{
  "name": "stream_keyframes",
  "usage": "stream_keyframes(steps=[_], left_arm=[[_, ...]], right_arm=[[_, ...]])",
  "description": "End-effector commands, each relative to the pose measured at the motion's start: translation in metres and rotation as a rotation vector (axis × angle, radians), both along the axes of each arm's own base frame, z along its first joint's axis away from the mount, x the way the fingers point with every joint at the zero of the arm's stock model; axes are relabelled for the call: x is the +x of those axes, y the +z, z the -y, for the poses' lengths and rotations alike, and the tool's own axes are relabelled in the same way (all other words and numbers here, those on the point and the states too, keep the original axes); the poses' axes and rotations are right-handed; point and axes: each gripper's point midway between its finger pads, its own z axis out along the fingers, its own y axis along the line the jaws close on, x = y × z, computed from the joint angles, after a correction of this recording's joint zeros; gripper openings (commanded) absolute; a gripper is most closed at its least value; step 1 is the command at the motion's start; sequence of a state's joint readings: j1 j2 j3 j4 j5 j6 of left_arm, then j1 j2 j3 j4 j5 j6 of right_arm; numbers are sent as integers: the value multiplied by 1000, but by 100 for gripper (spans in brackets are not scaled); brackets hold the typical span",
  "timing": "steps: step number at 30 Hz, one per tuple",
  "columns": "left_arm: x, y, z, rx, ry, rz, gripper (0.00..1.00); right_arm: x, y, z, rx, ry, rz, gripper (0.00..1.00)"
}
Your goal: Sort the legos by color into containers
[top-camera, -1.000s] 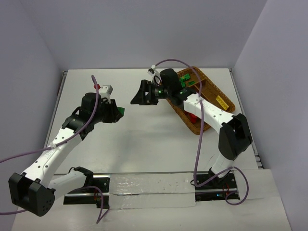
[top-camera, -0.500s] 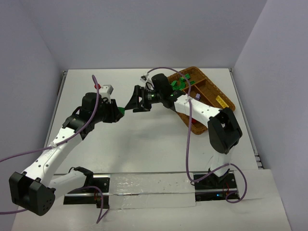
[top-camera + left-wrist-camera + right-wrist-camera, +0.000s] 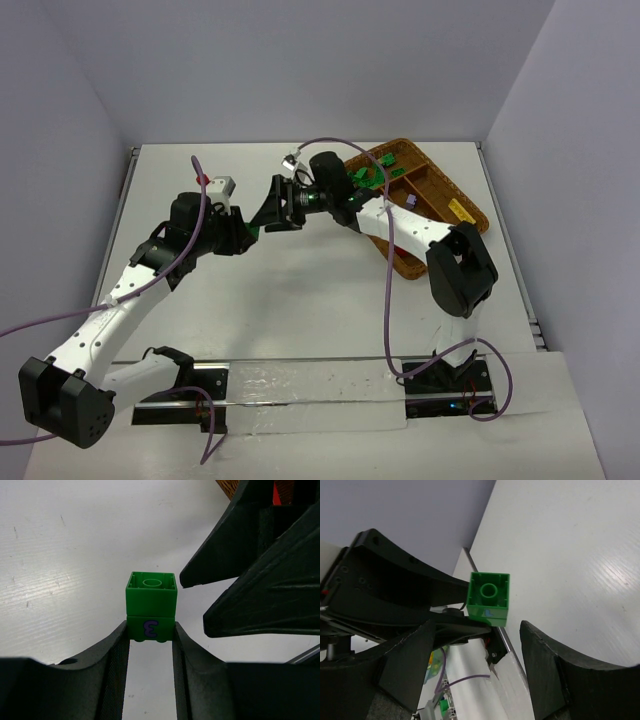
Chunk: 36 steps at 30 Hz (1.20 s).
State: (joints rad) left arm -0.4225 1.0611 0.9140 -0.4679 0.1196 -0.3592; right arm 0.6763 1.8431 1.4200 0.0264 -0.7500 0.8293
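I have 1 stack of 2 green legos (image 3: 151, 600) in my left hand (image 3: 150, 626), which is clenched on 2 of its sides near the studded end. Its hollow underside points away from me, and 1 purple mark shows on the face toward my wrist camera. I hold it up off the counter (image 3: 300, 290), well left of the tray (image 3: 478, 222).

My right hand (image 3: 479, 626) is released and grasps nothing. Its 2 fingers (image 3: 560, 675) are spread wide, with their tips just beside the stack. I cannot tell whether either tip touches it.

From above, the stack is only a green sliver between my 2 hands. My right arm (image 3: 420, 232) lies across the tray and hides its near left part, so I cannot count the compartments.

In the part I can see there is 1 lilac lego (image 3: 411, 201) and 1 yellow lego (image 3: 460, 210), each in its own section. The green legos (image 3: 368, 178) cluster at the far end, too small and too bunched to count.

My left wrist camera catches only 1 wicker corner of the tray and 1 red scrap (image 3: 276, 486), cut off by the frame edge. I cannot tell what that scrap is.
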Motion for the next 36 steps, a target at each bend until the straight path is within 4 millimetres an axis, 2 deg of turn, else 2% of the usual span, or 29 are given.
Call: stream_keyframes(steps=[1,6,10,12,21,27,36], left_arm=[[7,22,1,-23,10,49,0],[7,27,-1,-15,12,63,0],[7,28,-2,-11,13,66,0],[8,29,-3,-5,18,67,0],[10,33,-6,0,37,78,0],[12,38,-17,49,61,103,0],[14,45,-13,31,56,108,0]], right_arm=[[2,24,-19,90,29,45,73],[10,29,-31,114,28,32,64],[8,24,-37,97,50,31,59],[6,22,-39,91,66,41,54],[0,17,-38,88,90,43,48],[3,10,-36,74,77,37,61],[7,5,-37,47,62,43,64]])
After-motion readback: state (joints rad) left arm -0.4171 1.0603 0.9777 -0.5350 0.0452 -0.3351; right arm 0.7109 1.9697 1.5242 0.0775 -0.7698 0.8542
